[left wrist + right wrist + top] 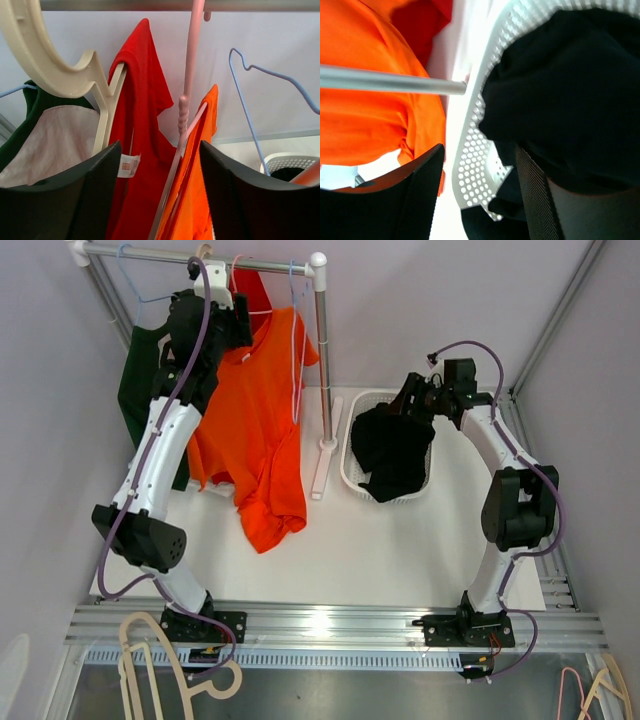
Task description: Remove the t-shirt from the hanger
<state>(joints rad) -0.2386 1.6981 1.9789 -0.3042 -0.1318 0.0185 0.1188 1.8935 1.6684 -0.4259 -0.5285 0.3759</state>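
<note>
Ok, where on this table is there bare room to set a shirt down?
The widest bare patch is the table's near middle, between the orange t-shirt's hem, the white basket and the right arm. Only a narrow strip separates rack post and basket. Under the rail it is crowded.

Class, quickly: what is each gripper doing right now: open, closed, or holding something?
Left gripper: open, fingers either side of the pink hanger, not gripping it.
Right gripper: open, empty, over the basket.
</note>
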